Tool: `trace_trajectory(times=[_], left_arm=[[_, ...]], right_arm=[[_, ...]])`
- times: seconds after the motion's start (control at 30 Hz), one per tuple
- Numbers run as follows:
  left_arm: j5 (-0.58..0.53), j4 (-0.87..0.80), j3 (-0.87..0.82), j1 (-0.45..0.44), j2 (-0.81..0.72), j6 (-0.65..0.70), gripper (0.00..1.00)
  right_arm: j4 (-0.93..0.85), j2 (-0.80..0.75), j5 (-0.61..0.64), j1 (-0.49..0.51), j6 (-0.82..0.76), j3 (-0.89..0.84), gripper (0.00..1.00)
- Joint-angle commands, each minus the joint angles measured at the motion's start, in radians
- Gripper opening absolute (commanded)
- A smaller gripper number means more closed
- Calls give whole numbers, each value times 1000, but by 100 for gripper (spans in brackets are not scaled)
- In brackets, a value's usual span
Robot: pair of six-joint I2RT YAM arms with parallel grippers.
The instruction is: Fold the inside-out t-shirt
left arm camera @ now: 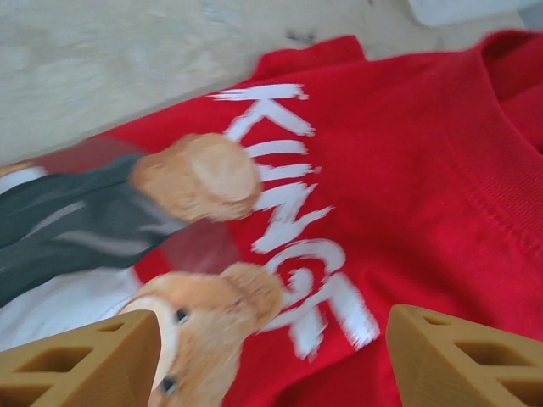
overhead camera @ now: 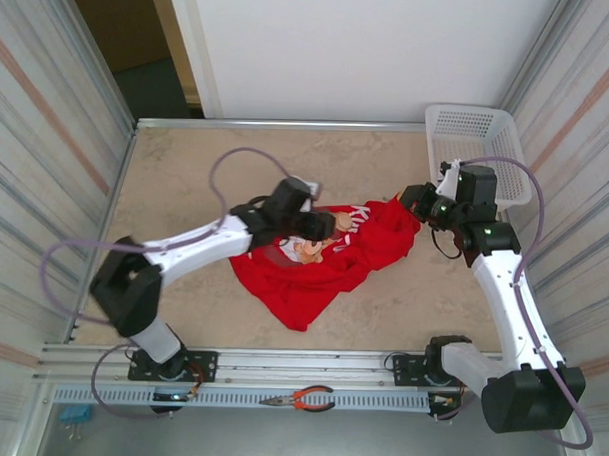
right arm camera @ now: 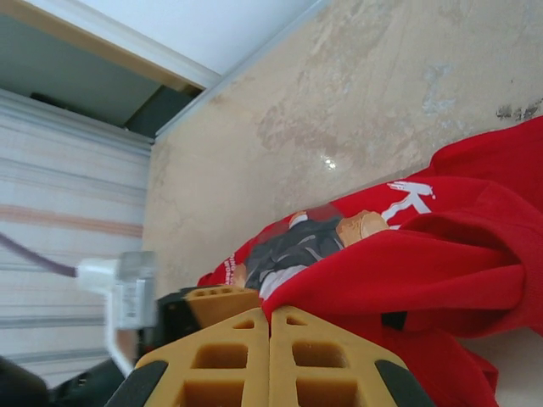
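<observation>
The t-shirt [overhead camera: 318,274] is soft bright red knit, lying in a rumpled, creased heap that spans the gap between the two sets of jaws. In the left wrist view a printed side faces up: chalky white brush-stroke lettering [left arm camera: 288,212] reading "KING" beside a cartoon figure in grey, white and tan, with a ribbed neckband [left arm camera: 501,212] curving off to the right. The left gripper [left arm camera: 276,365] hangs over that print with its tan, lattice-moulded plastic fingertips [left arm camera: 85,365] spread wide and the cloth lying loose between them, untouched. The right gripper [right arm camera: 270,339] has the same honeycombed tan fingers pressed flat together, and a thick rolled fold of red cloth rises straight out of the seam at their tips, so they look to be nipping the shirt's edge. In the overhead view that edge is drawn up toward the right gripper [overhead camera: 418,200], and the left gripper [overhead camera: 330,224] sits over the shirt's upper middle. Under the jaws is a smooth beige table [overhead camera: 186,174] mottled like stone. Just behind the right jaws stands a white plastic mesh basket [overhead camera: 478,129]. Corrugated pale side panels [overhead camera: 48,129] and a white back wall [overhead camera: 361,50] enclose the table. Red-handled pliers [overhead camera: 304,398] lie on the metal rail at the near edge.
</observation>
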Motion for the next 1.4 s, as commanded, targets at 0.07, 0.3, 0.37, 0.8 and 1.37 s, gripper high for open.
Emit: trace_trajectory(times=[0.07,0.3,0.37,0.8,1.37], left_arm=[[-1,18,124,-37,135,98,71],[124,161,64,-33,152,90,28],[161,167,69,-28,146,83,0],[298,108,125,69,-148,42,0],[347,-22,259,75,-172,26,0]], right_arm=[[24,-12,-9,10,32,39,0],[28,-6,4,12,33,34,0],[29,-1,12,12,33,30,0],[26,83,94,5,-29,-47,28],[-4,-77,361,465,-148,-102,67]])
